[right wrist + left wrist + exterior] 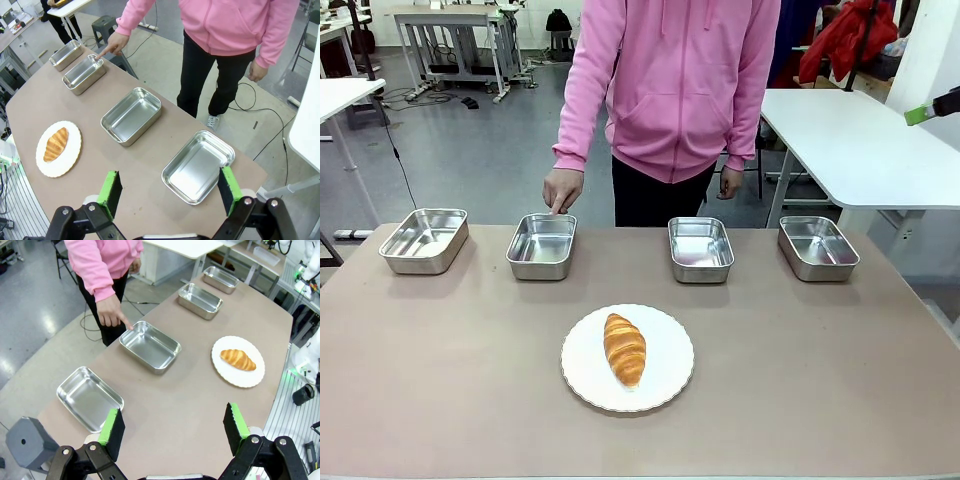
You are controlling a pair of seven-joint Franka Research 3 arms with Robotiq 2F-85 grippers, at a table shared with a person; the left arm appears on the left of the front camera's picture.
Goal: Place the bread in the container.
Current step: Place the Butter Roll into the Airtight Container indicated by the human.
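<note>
Bread (pixel 625 348) on plate (pixel 670 362); hand (pixel 563 188) pointing at 2nd container (pixel 541 246) from left; both jaws spread, empty.

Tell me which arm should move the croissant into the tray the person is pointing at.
Probably the left. The person's hand points at the second tray from the robot's left, which is nearer the open left gripper than the right gripper. The croissant lies centrally between them.
</note>
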